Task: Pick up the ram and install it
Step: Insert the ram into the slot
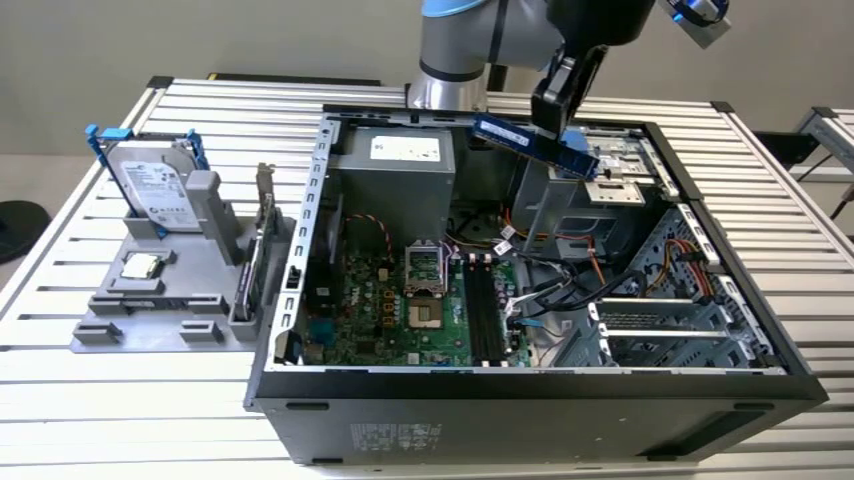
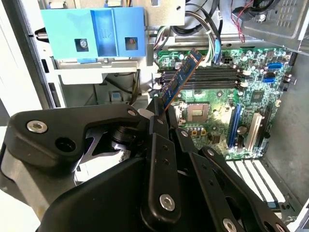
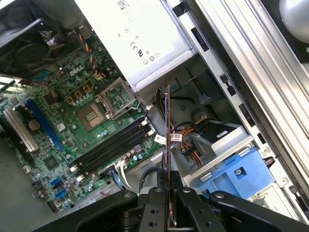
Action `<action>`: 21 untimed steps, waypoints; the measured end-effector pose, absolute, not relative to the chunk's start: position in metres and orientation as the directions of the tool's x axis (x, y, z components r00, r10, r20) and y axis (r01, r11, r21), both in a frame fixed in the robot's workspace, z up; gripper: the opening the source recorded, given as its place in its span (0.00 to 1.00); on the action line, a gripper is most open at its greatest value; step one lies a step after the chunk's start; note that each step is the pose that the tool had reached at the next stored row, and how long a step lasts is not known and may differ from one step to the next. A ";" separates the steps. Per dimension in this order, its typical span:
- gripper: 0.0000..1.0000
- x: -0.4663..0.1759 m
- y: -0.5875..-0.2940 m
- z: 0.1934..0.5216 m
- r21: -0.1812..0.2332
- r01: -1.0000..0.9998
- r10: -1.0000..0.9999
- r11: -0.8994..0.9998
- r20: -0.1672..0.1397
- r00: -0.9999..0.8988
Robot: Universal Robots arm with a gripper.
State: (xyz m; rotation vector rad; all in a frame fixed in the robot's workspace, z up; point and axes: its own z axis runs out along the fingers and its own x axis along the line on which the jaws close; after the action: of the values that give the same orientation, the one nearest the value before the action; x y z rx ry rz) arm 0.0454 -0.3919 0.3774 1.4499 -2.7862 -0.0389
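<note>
Observed from beside the worktop: an open case lies on its side with its inside facing up.

Pincer: closed on the ram, gripping it near its middle. In the second wrist view the black fingers clamp the ram near its middle, and about half of the stick juts out past the pincer. In the first wrist view the ram is seen edge-on, rising straight out of the pincer.

Ram position: in the air above the far part of the case, over the metal bay next to the power supply. In the exterior view it is tilted, with the end toward the exterior view's left higher. It touches nothing but the pincer.

Board: lying flat on the floor of the case. The black slots run beside the socket. In the first wrist view the slots lie apart from the ram, so the ram is not yet seated.

Elsewhere: to the exterior view's left of the case, a grey stand sits on the worktop. It carries a drive with blue brackets, standing upright, and a small square chip in front of it. A blue bracket is fixed inside the case near the pincer.
</note>
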 end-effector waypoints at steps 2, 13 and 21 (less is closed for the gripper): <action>0.00 0.045 -0.392 0.377 0.022 -0.814 -0.814 0.580 -0.011 -0.580; 0.00 0.046 -0.392 0.377 0.022 -0.788 -0.788 0.615 -0.011 -0.616; 0.00 0.046 -0.392 0.377 0.022 -0.766 -0.766 0.642 -0.011 -0.643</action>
State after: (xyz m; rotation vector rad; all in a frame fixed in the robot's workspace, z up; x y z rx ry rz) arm 0.0457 -0.3919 0.3769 1.3284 -2.8473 -0.0390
